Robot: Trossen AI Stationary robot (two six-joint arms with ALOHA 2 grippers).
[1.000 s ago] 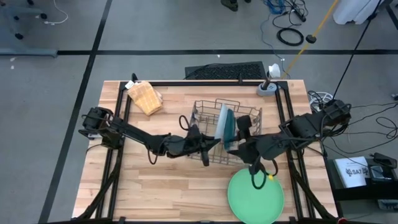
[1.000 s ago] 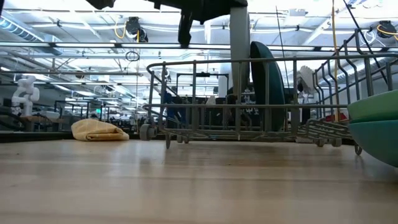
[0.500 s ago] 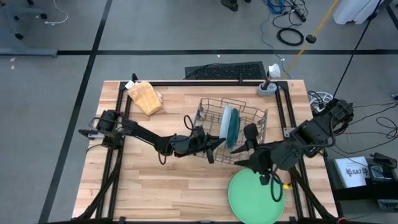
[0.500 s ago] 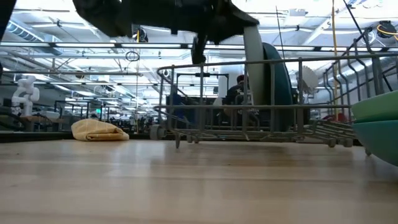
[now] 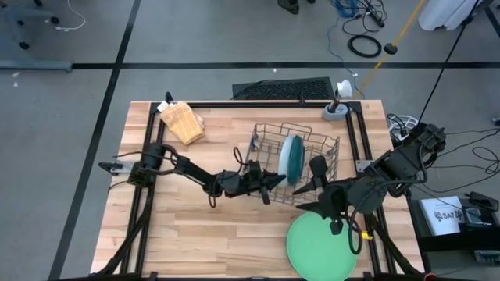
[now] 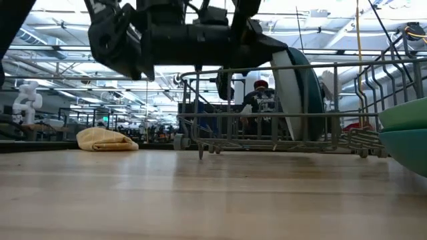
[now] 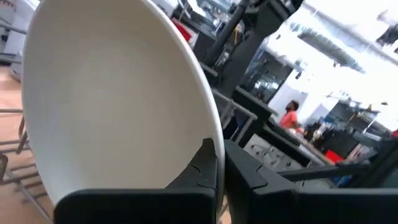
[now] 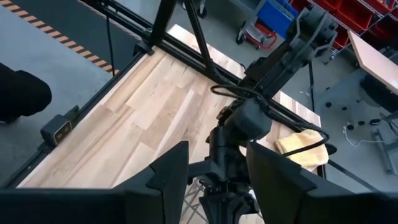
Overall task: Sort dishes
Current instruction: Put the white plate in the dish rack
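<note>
Two arms over the wooden table (image 5: 195, 234); entries run from biggest item down.

Wire rack (image 5: 269, 133) stands on the back half of the table, a little right of centre; seen level from the low view, its top rail (image 6: 233, 69) runs across in front of the room behind.

Large light green plate (image 5: 312, 250) lies flat at the table's near edge, right of centre, apart from the rack; in the low view its rim (image 6: 407, 113) shows at the far right.

Dark teal plate (image 5: 294, 158) stands on edge inside the rack, about mid-rack, leaning slightly (image 6: 313, 87).

Small white plate (image 5: 286, 156) stands on edge in the rack just beside the teal one, on its left, the two nearly face to face; it fills most of my left wrist view (image 7: 112, 106).

Tan cloth (image 5: 182, 121) sits bunched at the far left corner of the table, well apart from the rack.

My left claw (image 5: 269, 183) reaches in at the near-left side of the rack; its fingers are pressed together, tips right at the white plate's rim (image 7: 221, 168); I cannot tell whether the rim is pinched between them or only beside them.

My right claw (image 5: 336, 225) hangs above the far edge of the light green plate, just off the rack's near-right corner; fingers partly open, nothing between them; it looks across the table toward my left arm and the cloth (image 8: 298, 142).

A person in red (image 7: 289, 118) shows far off in the room.
</note>
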